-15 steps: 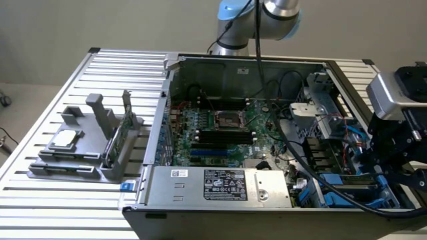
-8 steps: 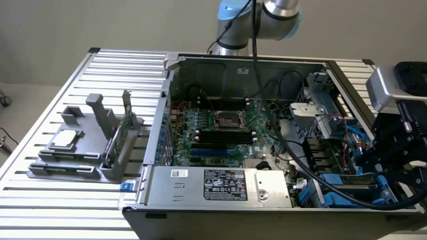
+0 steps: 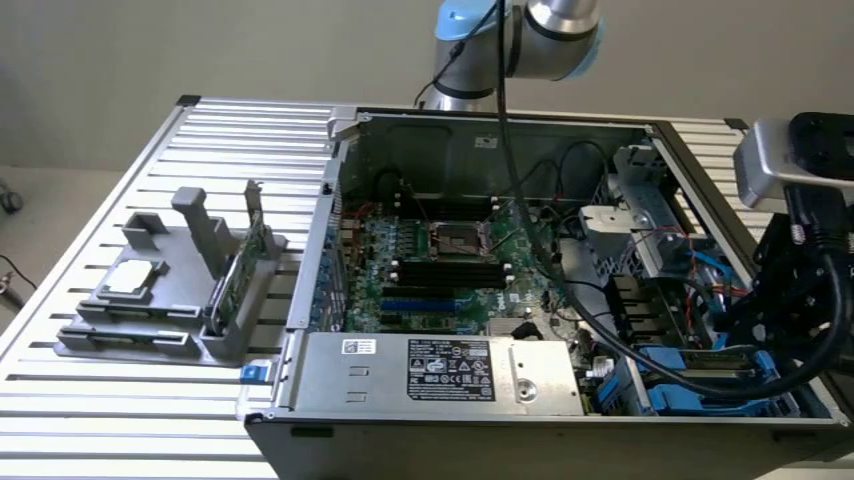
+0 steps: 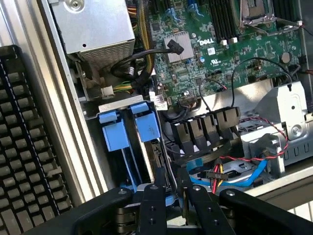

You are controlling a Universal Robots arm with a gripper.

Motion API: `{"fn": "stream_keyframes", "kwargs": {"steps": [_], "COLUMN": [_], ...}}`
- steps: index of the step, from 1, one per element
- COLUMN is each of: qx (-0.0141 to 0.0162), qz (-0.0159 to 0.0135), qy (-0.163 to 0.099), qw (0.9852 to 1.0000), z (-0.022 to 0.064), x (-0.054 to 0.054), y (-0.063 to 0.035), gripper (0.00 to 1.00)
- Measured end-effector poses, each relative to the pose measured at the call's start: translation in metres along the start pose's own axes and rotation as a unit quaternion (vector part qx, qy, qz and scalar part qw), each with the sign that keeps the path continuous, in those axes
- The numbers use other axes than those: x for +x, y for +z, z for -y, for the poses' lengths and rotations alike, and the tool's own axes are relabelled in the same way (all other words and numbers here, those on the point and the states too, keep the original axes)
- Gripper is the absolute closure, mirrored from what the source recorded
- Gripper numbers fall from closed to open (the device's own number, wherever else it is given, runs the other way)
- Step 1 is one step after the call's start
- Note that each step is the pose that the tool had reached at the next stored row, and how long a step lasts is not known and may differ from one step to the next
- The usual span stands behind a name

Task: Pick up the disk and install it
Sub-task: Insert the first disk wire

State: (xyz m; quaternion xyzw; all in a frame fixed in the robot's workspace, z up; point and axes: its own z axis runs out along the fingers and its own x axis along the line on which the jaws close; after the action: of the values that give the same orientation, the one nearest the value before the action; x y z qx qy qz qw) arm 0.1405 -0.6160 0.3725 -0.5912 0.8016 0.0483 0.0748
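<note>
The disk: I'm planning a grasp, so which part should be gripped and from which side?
Pinch the disk across its thin exposed edge, coming from the open side of the computer case. It stands on edge in the drive bay, a second blue carrier close beside it, so probably only that edge is reachable.

counts, both views: robot arm (image 3: 534, 30) x1, gripper (image 4: 171, 175) x1, slatted table (image 3: 134, 170) x1, open PC case (image 3: 534, 445) x1

in the case: motherboard (image 3: 527, 285) x1, CPU socket (image 3: 449, 240) x1, silver power supply (image 3: 441, 370) x1, square chipset heatsink (image 4: 168, 39) x1, coin cell (image 4: 286, 57) x1, blue carrier tabs (image 4: 115, 136) x2, black cable connectors (image 4: 195, 132) in a row x4, red-and-black twisted wire pair (image 4: 274, 132) x1

off the case: grey fixture (image 3: 200, 225) x1, small square silver chip (image 3: 134, 278) x1, green circuit card (image 3: 238, 275) x1, black keyboard (image 4: 24, 147) x1

memory slots too tightly packed to count reliably
</note>
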Motion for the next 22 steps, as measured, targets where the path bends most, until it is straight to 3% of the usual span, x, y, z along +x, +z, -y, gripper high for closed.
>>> {"fn": "stream_keyframes", "kwargs": {"steps": [8, 11, 13, 16, 22], "qx": [0.0094, 0.0115, 0.0113, 0.0076, -0.0080], "qz": [0.0003, -0.0002, -0.0009, -0.0029, -0.0104], "qy": [0.055, 0.074, 0.086, 0.102, 0.131], "qw": [0.9984, 0.9972, 0.9963, 0.9948, 0.9913], "z": [0.0001, 0.0000, 0.0000, 0.0000, 0.0000], "x": [-0.0002, -0.0002, -0.0001, -0.0002, -0.0002], "y": [-0.0011, -0.0012, -0.0012, -0.0012, -0.0013], "gripper": [0.75, 0.75, 0.75, 0.75, 0.75]}}
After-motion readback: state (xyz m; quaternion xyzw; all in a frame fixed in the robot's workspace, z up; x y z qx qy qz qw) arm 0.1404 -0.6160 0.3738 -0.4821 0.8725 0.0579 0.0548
